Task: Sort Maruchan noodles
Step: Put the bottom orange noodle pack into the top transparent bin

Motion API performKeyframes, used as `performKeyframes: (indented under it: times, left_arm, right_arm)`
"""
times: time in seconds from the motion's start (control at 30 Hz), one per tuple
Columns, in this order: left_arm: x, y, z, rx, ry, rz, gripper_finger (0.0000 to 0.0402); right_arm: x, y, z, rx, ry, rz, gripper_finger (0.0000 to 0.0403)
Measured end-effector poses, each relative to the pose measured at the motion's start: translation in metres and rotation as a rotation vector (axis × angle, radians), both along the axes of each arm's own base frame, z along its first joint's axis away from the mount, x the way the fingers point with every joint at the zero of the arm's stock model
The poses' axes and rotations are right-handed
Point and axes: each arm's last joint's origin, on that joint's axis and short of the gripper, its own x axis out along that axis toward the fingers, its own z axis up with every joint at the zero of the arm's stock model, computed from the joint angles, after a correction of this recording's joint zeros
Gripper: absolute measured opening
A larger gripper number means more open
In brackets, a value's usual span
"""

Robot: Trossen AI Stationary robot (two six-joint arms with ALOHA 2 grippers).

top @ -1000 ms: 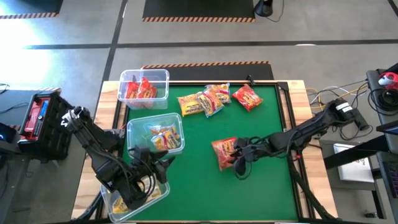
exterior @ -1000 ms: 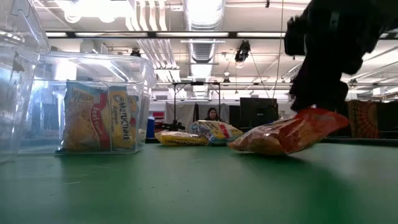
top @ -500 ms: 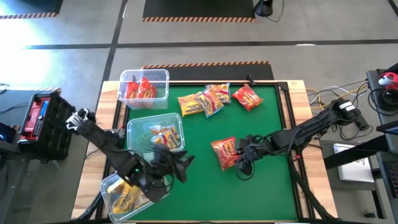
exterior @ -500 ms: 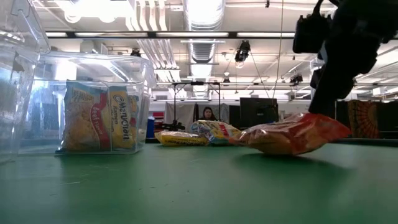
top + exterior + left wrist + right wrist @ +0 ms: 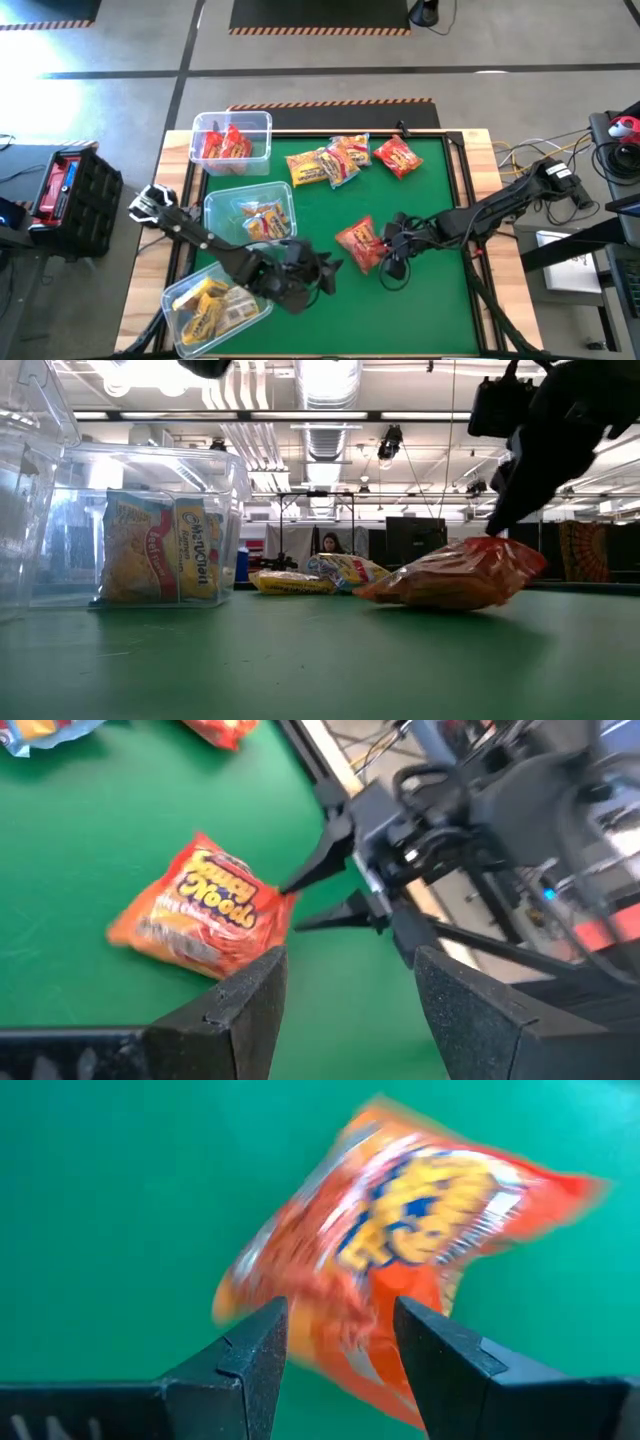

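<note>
On the green tabletop [image 5: 420, 300] we see the right tool [image 5: 385, 246] at centre-right of the high view, its fingers part open with their tips at the edge of an orange-red noodle packet [image 5: 359, 243] that lies flat on the mat. From the right wrist view the packet [image 5: 400, 1250] sits just past the two dark fingers [image 5: 250, 1355] and partly between them — whether they touch it we cannot quite tell, as the wrapper is blurred. In the low view the same packet [image 5: 450, 575] rests on the mat with the dark arm above it at upper right.

The left tool [image 5: 325, 268] hangs over the lower middle of the tabletop, fingers part open and holding nothing, just left of that packet.

A cluster of noodle packets [image 5: 330, 162] lies at upper centre, with one red packet [image 5: 397, 156] to its right. Three clear bins stand along the left side: the top bin [image 5: 255, 122] holds red packets, the middle bin [image 5: 215, 205] mixed-colour ones, the bottom bin [image 5: 178, 325] yellow ones.
</note>
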Motion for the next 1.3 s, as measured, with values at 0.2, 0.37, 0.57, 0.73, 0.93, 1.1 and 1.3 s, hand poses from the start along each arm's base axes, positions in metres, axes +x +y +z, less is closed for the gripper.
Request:
performKeyframes:
  times: [0.2, 0.37, 0.57, 0.73, 0.93, 1.1, 1.3]
  left_arm:
    - [0.02, 0.027, -0.011, -0.004, 0.089, -0.057, 0.0204]
    - [0.034, 0.047, -0.02, -0.009, 0.173, -0.169, 0.0204]
    - [0.05, 0.067, -0.04, -0.02, 0.25, -0.25, 0.0204]
    - [0.069, 0.079, -0.064, -0.079, 0.247, -0.288, 0.0204]
    - [0.087, 0.081, -0.082, -0.167, 0.137, -0.261, 0.0204]
    - [0.092, 0.082, -0.095, -0.276, 0.076, -0.117, 0.0204]
    - [0.099, 0.081, -0.122, -0.379, 0.042, 0.004, 0.0204]
  right_arm:
    - [0.003, -0.014, 0.001, -0.144, -0.025, -0.091, 0.0176]
    - [0.008, -0.019, 0.003, -0.111, -0.062, -0.104, 0.0176]
    - [0.009, -0.018, 0.004, -0.083, -0.073, -0.081, 0.0176]
    - [0.008, -0.023, 0.004, -0.117, -0.049, -0.069, 0.0176]
    - [-0.005, -0.036, 0.008, -0.161, 0.033, -0.082, 0.0176]
    - [-0.014, -0.045, 0.021, -0.155, -0.003, -0.114, 0.0176]
    - [-0.023, -0.053, 0.039, -0.126, -0.103, -0.154, 0.0176]
